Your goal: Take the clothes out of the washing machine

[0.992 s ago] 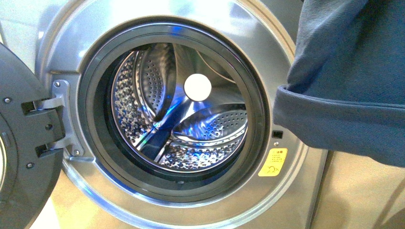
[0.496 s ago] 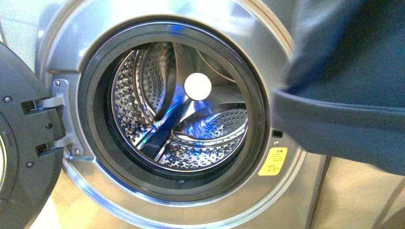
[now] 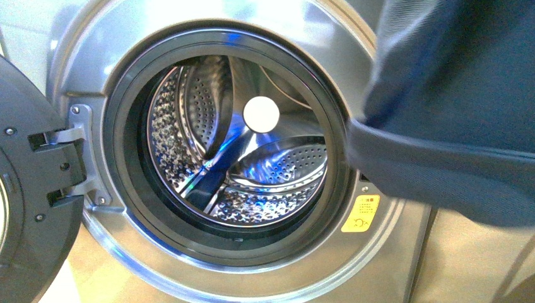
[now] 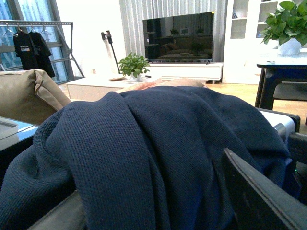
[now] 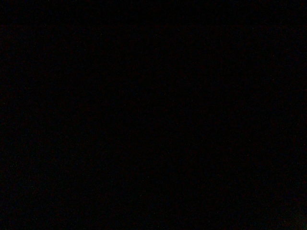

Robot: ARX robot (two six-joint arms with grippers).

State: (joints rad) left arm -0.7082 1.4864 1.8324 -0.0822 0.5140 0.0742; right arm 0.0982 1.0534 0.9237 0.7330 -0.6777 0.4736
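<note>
The washing machine (image 3: 208, 281) fills the front view, grey and metallic, its round door (image 3: 31, 183) swung open to the left. Its perforated steel drum (image 3: 240, 148) holds no fabric that I can see. The clothes (image 3: 454, 107), one navy-blue garment, hang at the upper right in front of the washer's rim. My right gripper is shut on them but hidden behind the fabric, and the right wrist view is dark. In the left wrist view the clothes (image 4: 158, 143) drape across my open left gripper (image 4: 163, 215), with one dark finger (image 4: 259, 201) showing beside the cloth.
A yellow sticker (image 3: 360, 214) sits on the washer's front at the lower right of the porthole. Behind the garment in the left wrist view are a beige cushion (image 4: 24, 96), a potted plant (image 4: 134, 64), a television (image 4: 180, 38) and a dark table (image 4: 280, 72).
The garment has swung slightly left in the front view; its lower hem now covers the latch on the porthole's right rim. The washer and door have not moved.
</note>
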